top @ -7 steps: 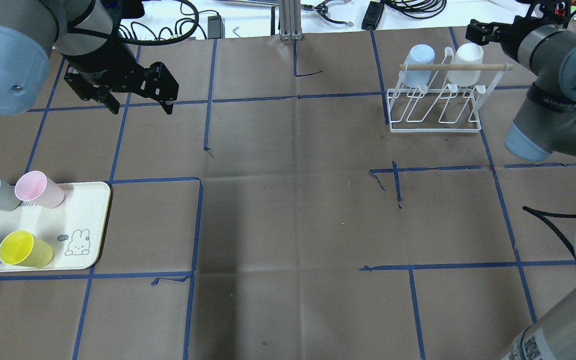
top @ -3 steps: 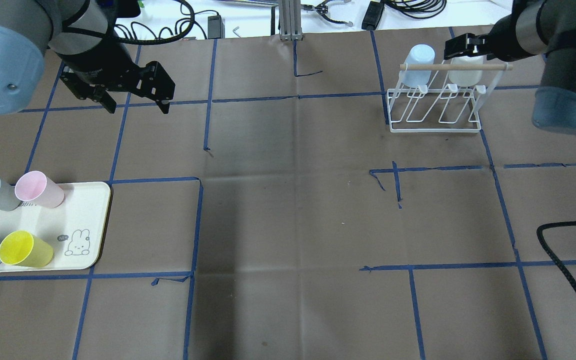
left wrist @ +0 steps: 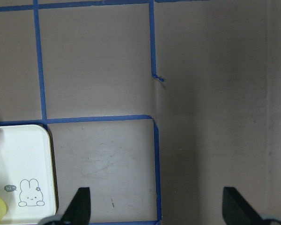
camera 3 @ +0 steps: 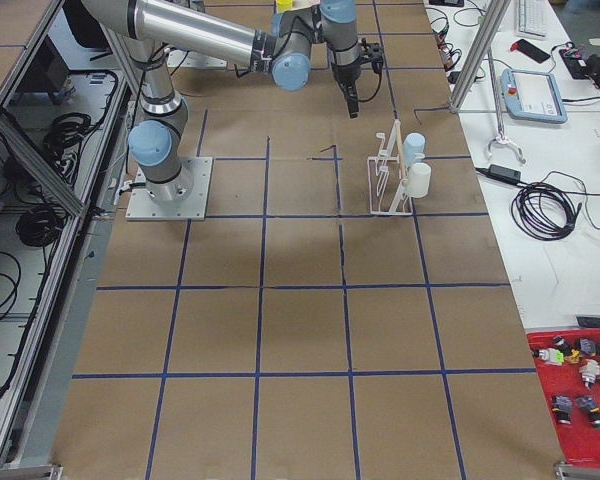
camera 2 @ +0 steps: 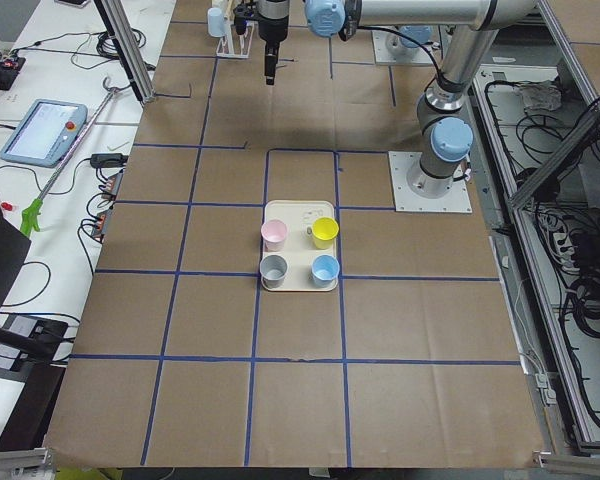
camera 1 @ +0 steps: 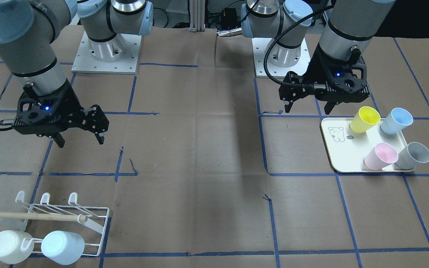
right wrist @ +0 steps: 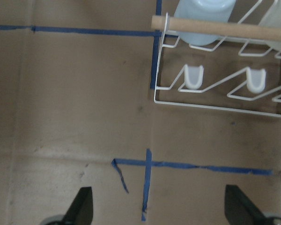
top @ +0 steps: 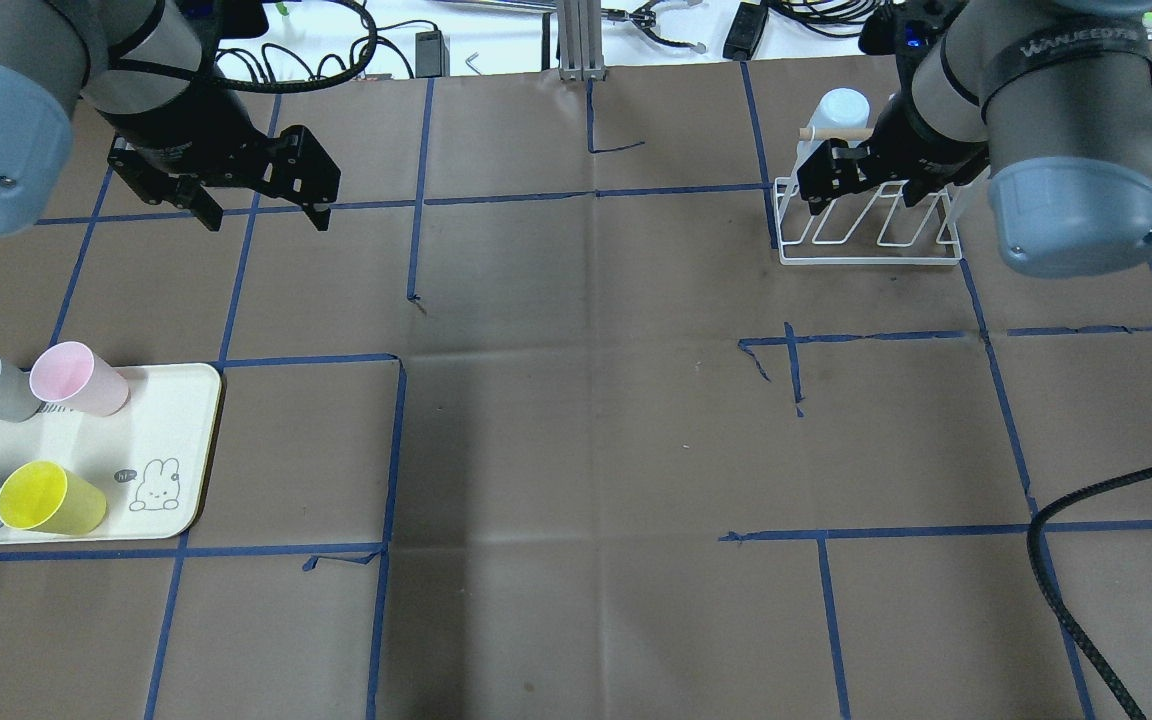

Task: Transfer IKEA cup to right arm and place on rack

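Now you've got L gripper (top: pixel 266 212), jaws spread & empty, nearer the upright cups (top: pixel 81 378) on tray (top: pixel 176 410), toward table's middle from it; R gripper (top: pixel 868 195), also spread, robot-side of rack (camera 1: pixel 32 215).

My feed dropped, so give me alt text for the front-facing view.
Both grippers hang open and empty above the table: the left gripper near the tray of four cups, the right gripper near the rack, which holds a white cup and a pale blue cup.
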You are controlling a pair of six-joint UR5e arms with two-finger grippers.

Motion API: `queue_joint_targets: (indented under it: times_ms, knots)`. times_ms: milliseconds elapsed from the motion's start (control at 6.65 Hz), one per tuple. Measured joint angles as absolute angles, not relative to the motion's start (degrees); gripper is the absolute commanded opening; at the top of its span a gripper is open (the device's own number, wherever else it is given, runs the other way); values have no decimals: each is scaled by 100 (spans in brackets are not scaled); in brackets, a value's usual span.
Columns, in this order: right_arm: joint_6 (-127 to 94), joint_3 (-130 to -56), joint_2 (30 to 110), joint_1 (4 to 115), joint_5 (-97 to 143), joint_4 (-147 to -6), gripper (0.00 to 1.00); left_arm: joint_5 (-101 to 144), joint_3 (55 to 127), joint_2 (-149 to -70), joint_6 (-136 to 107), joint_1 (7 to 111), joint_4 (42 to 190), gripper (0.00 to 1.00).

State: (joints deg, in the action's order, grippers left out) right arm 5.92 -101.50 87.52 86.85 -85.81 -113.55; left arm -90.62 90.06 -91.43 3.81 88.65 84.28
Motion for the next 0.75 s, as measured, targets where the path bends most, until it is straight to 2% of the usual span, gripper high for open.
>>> queue_joint_targets:
  times_ms: [301, 752]
  knots:
    - [308, -10127, 9420, 8812, -8655, -9973, 100, -9062, 9008, -9127, 378, 8873, 8429, 99]
    - [-167, -10051, 9846, 9038, -8753, -9335, 100, -9061, 9009, -9123, 378, 8877, 8429, 99]
